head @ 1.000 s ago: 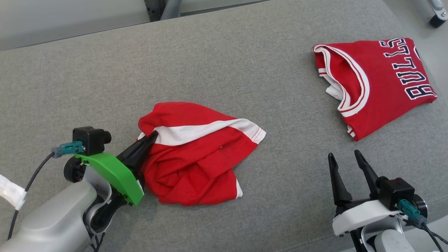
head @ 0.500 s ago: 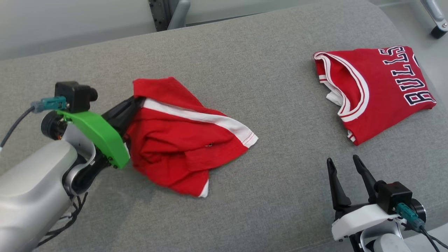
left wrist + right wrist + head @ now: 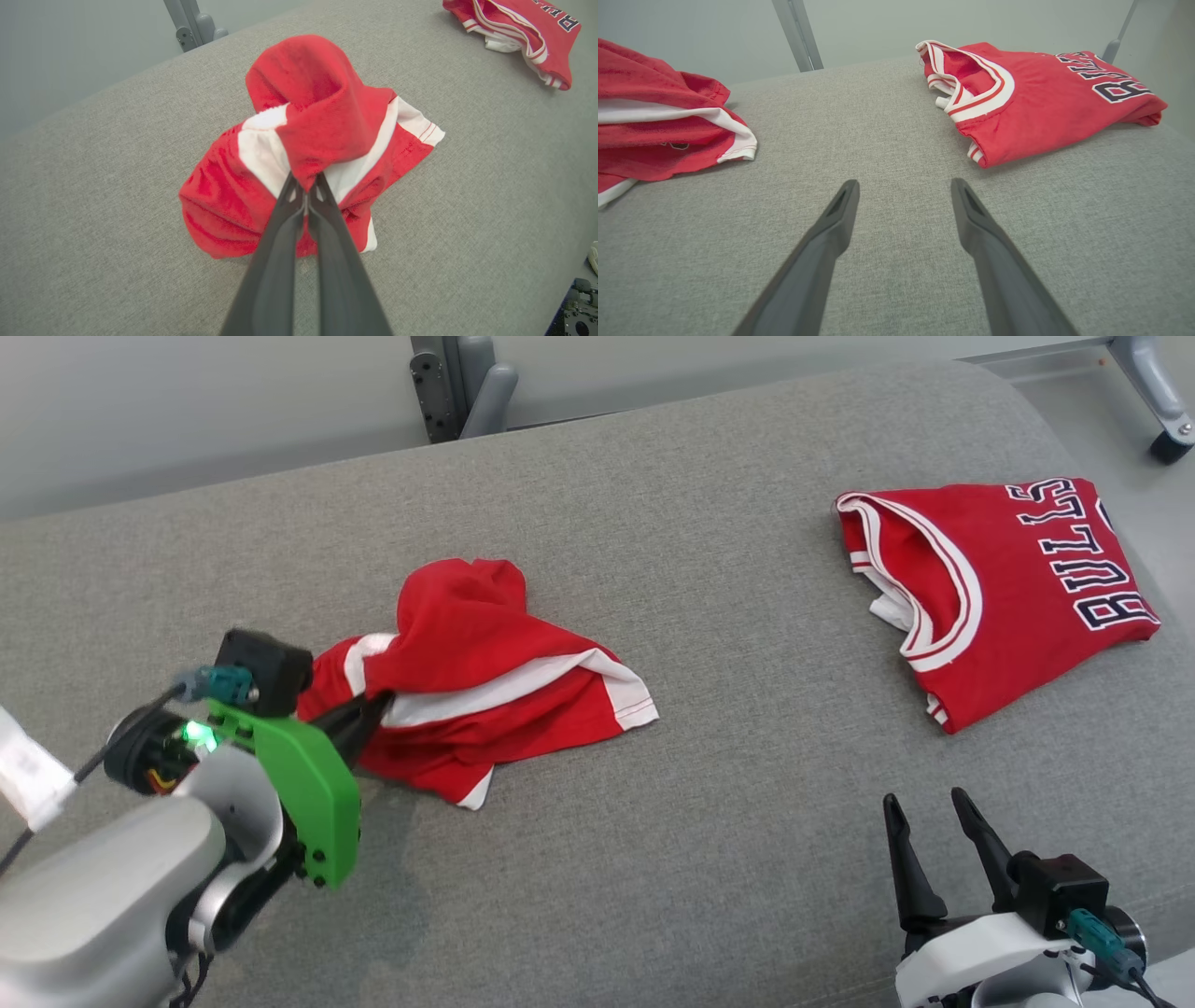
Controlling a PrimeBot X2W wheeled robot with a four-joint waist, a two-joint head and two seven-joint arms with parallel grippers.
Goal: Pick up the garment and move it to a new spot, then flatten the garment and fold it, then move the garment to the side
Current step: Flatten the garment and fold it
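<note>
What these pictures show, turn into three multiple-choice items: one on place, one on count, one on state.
1. In the head view, the folded Bulls jersey lies: A) near left; B) dead centre; C) far right.
2. Red garments on the grey padded surface: A) one; B) two; C) four.
3. The left gripper is: A) shut on the crumpled red garment; B) wide open above bare fabric; C) shut on the jersey.

Answers:
1. C, its lettering sits by the right edge.
2. B, the jersey and the crumpled piece are the two.
3. A, it pinches a red fold in the left wrist view.
</note>
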